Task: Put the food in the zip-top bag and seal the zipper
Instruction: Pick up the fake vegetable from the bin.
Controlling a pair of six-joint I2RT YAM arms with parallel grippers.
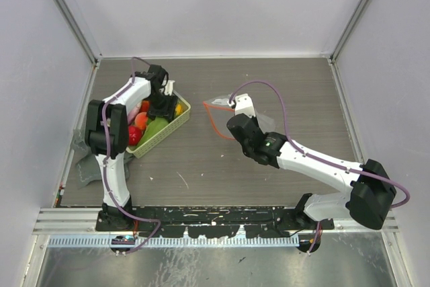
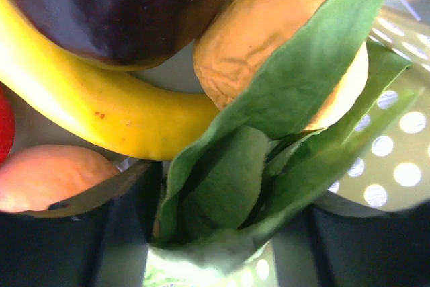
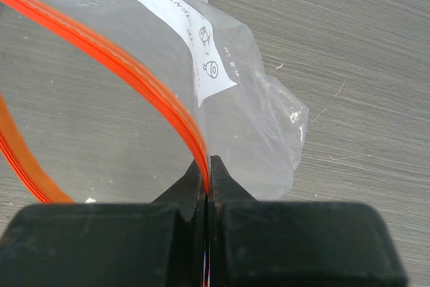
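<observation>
**Left jaws astride the leaf, right jaws pinching the zipper**

Your left gripper [image 1: 163, 104] is down inside the yellow-green mesh basket [image 1: 169, 132]. In its wrist view the left gripper [image 2: 215, 240] is spread, with one dark finger on each side of the green leaf [image 2: 269, 119]. The base of the leaf sits between the fingers, and a pale gap shows on the right finger's side, so nothing is pinched. The leaf fans out ahead of the fingers and to their right, over the basket's perforated wall [image 2: 396, 166].

Ahead and to the left of the fingers lies the yellow banana [image 2: 101, 105], with a dark purple eggplant [image 2: 121, 5] resting against its far side. A wrinkled tan-orange piece [image 2: 248, 38] sits straight ahead, partly under the leaf. A peach-pink piece [image 2: 47, 176] is just beside the left finger, and a red piece [image 2: 5, 126] shows at the far left edge.

Your right gripper [image 1: 232, 104] is well apart from the basket, out over the table [image 1: 302, 85]. The right gripper [image 3: 208, 166] is pressed together, pinching the zipper [image 3: 134, 72] of the zip-top bag [image 3: 255, 119]. The orange strip loops away ahead and to the left of the jaws, so the mouth stands open. The clear plastic and its white label [image 3: 175, 25] stretch ahead and to the right. No food shows inside the bag.
</observation>
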